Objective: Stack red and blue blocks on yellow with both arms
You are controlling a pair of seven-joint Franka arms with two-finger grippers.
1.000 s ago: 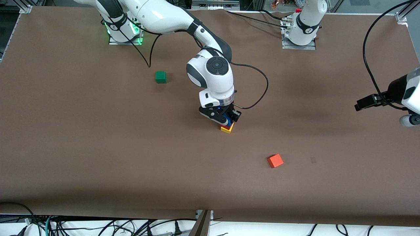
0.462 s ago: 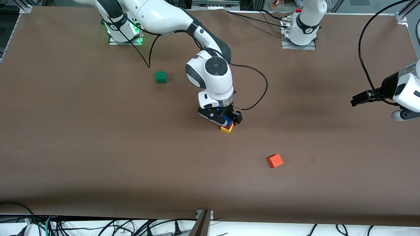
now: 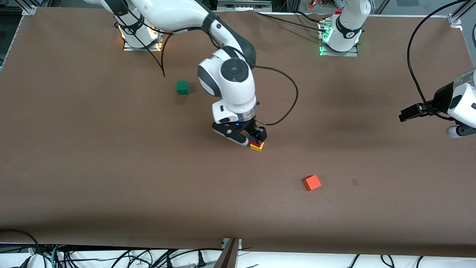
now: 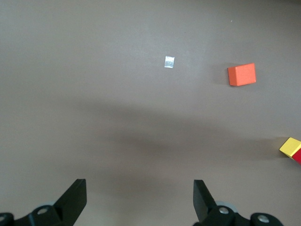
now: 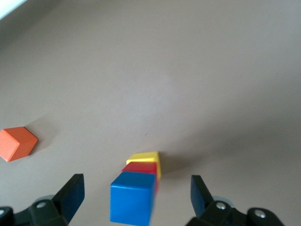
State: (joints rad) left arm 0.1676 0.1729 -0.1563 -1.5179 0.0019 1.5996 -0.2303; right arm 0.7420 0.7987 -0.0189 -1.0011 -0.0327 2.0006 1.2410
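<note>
The blue cube (image 5: 132, 196) sits on the red cube (image 5: 141, 168), which sits on the yellow cube (image 5: 145, 157), as one stack mid-table. In the front view the yellow cube (image 3: 256, 147) and a sliver of red (image 3: 256, 143) show under my right gripper (image 3: 251, 138). My right gripper (image 5: 136, 189) is open just above the stack, its fingers apart on either side of the blue cube and clear of it. My left gripper (image 3: 418, 113) is open and empty (image 4: 139, 197), held above the table at the left arm's end, where that arm waits.
An orange cube (image 3: 312, 182) lies nearer the front camera than the stack, toward the left arm's end; it also shows in both wrist views (image 4: 242, 74) (image 5: 16, 143). A green cube (image 3: 182, 87) lies farther back toward the right arm's end. Cables trail from both arms.
My right gripper has let go of the blue cube, risen a little and shifted toward the right arm's end. The blue cube stays on the stack. The left arm drifted slightly.
</note>
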